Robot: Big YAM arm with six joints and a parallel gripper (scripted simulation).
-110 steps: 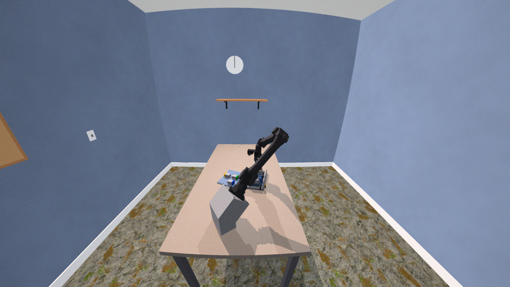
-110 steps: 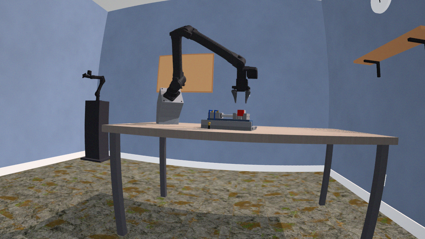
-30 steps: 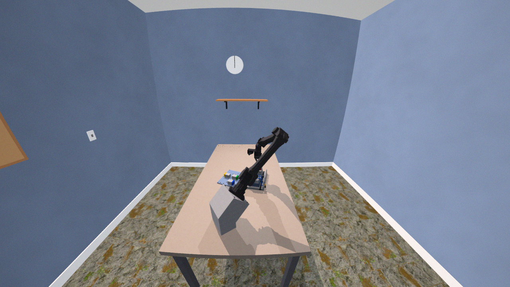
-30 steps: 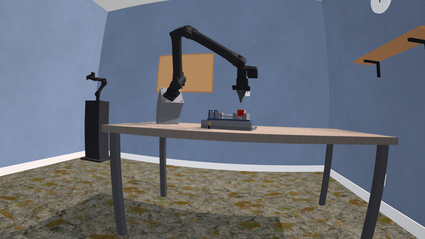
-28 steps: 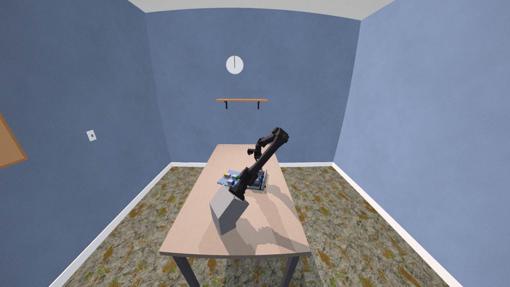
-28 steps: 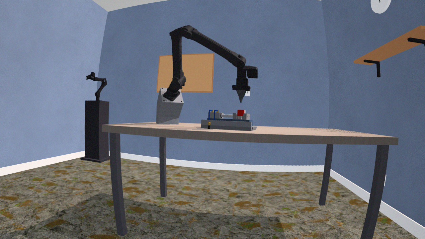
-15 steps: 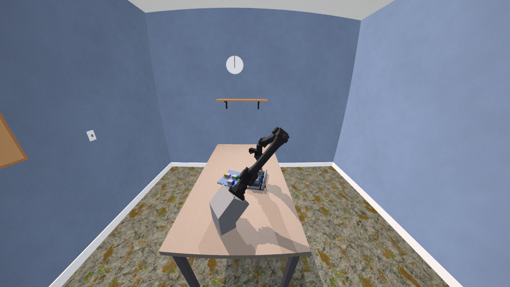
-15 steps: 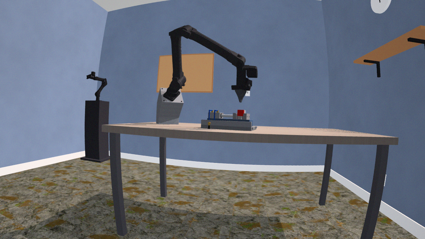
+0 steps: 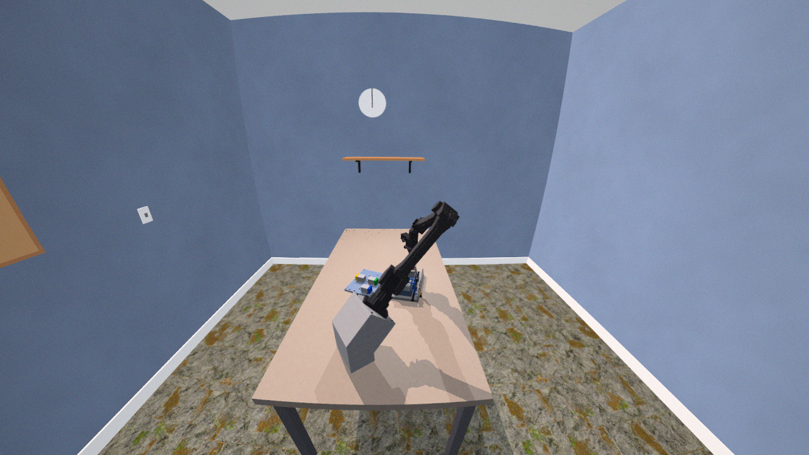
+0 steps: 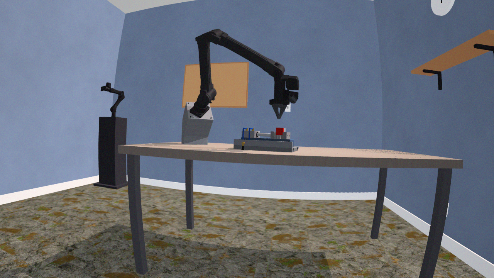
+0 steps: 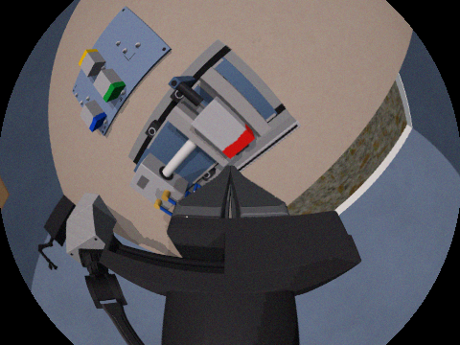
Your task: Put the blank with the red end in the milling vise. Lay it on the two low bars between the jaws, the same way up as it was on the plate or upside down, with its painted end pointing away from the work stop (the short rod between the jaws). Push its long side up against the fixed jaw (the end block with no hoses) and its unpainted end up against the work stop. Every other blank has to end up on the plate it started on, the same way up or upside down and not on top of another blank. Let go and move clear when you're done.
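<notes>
The black two-fingered tool (image 10: 278,116) (image 11: 230,172) hangs above the grey metal vise (image 10: 264,144) (image 11: 259,124), fully closed, gripping nothing; the red-ended grey block (image 10: 279,131) (image 11: 219,126) sits between the jaws.

Matt grey metal-looking vise (image 10: 263,144) (image 11: 217,47) on smooth, matt tabletop (image 9: 316,339) (image 10: 345,156) (image 11: 335,57)

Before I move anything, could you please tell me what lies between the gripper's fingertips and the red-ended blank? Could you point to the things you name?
Nothing solid: the exterior view shows only open air between the shut gripper (image 10: 279,118) (image 11: 231,168) and the red-ended blank (image 10: 279,131) (image 11: 220,126) below it.
</notes>
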